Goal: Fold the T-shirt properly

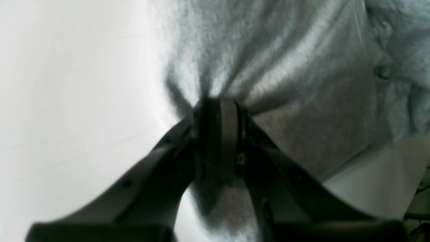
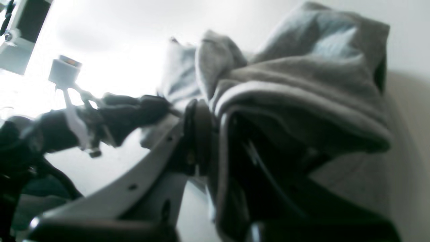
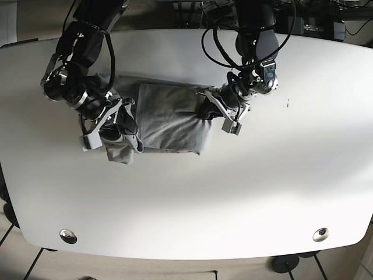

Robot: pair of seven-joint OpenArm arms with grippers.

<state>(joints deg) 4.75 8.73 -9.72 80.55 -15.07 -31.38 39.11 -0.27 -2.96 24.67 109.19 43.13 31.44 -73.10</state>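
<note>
In the left wrist view, a pinch of cloth is being held between the closed black fingers [image 1: 228,134] of the left gripper [image 1: 218,111], with creases in the fabric being drawn in toward the fingertips. The cloth being gripped is the grey knit cotton T-shirt [image 1: 302,101], which is being spread up and to the right of the fingers over the white table top [image 1: 67,101].

In the right wrist view, the right gripper [image 2: 215,114] is being partly covered by thick folds of the same T-shirt [image 2: 302,80]; a rolled hem is being clamped between its fingers [image 2: 198,127], which are drawn together on the fabric. The other arm's gripper [image 2: 134,111] is being seen beyond it, touching the far edge of the garment.

In the base view, the T-shirt [image 3: 169,116] is being kept as a roughly rectangular bundle on the upper middle of the table [image 3: 233,204]. Its one end is being held by the right gripper [image 3: 116,119], where the cloth is being bunched and a lobe is being left lying toward the near edge. Its opposite end is being held by the left gripper [image 3: 208,109]. The two grippers are being kept well apart, with the garment lying between them.
</note>
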